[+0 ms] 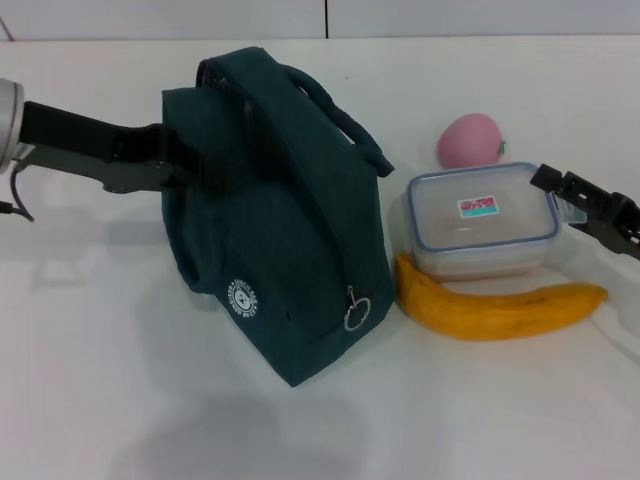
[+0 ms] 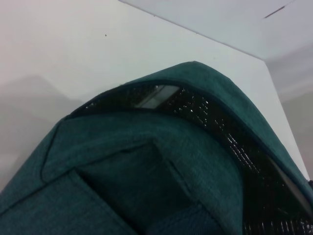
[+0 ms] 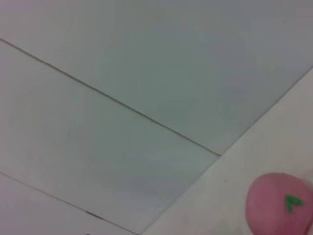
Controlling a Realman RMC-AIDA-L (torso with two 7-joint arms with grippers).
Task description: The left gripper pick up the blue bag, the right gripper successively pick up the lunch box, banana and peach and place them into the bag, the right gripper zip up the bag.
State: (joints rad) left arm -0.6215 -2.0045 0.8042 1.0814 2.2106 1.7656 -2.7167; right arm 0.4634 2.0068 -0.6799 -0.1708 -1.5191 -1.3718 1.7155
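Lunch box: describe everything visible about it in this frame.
The lunch box is a clear rectangular plastic container with rounded corners, a blue-rimmed lid shut on top and a small red-and-blue sticker on the lid. It sits flat on the white table, between the peach behind and the banana in front. The right gripper is at its right edge.

a white table (image 1: 120, 400) meets a pale seamed wall (image 3: 146, 73) behind

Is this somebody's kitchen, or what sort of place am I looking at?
Probably a robot test bench, not a kitchen: a bare white table against plain pale wall panels, with only a blue bag, a lunch box, a banana and a peach set out.
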